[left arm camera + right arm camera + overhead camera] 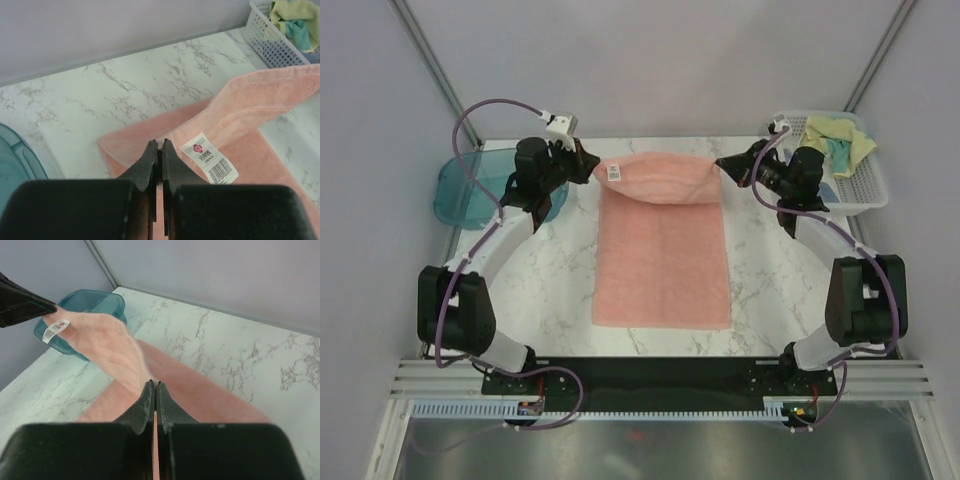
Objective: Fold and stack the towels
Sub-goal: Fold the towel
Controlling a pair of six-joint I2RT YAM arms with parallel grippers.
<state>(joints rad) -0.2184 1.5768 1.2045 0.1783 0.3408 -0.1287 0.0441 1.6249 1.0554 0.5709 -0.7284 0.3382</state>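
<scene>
Robot lab booth, grey panels [650,60], aluminium rails [890,375]

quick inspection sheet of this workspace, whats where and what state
surface: marble table, no spills seen
job's things: pink towel flat mid-table, its far edge lifted and hanging between the arms; yellow-teal towel bunched in the basket; a third towel cannot be told
clutter: white basket far right; teal tray far left
grippers: left gripper shut on the pink towel's tagged far corner; right gripper shut on the other far corner
cables: purple cables loop along both arms, off the towel
surroundings: grey walls, metal frame posts
</scene>
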